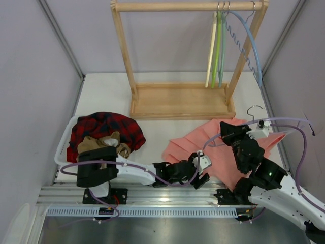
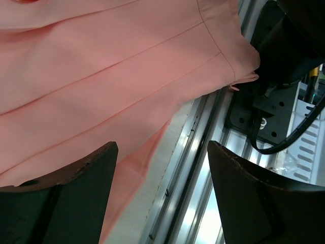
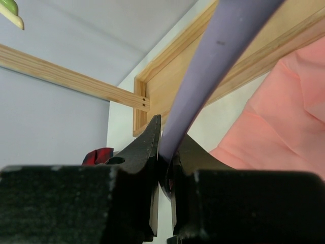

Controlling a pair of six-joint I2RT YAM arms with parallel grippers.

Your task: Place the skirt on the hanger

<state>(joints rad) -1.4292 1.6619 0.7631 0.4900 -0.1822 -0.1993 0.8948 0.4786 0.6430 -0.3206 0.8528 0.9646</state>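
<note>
Near the desk's right edge, the right gripper (image 3: 165, 147) clamps the hanger (image 3: 218, 56) just above the skirt (image 1: 218, 152), which sprawls right of centre; the left gripper (image 2: 162, 152) gapes empty over the skirt's front-edge hem. Likely step: readying the skirt; next, pinching that hem cleanly

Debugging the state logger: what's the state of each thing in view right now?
skirt: spread rumpled on the table, not on the hanger.
hanger: off the rack, clamped in the right gripper.
right gripper: shut on the hanger.
left gripper: open, nothing gripped, at the skirt's near edge.
plaid garment: bunched in the basket.
tan garment: bunched on the plaid garment.
cream hanger, green hanger, blue hanger: hanging on the rack.
</note>
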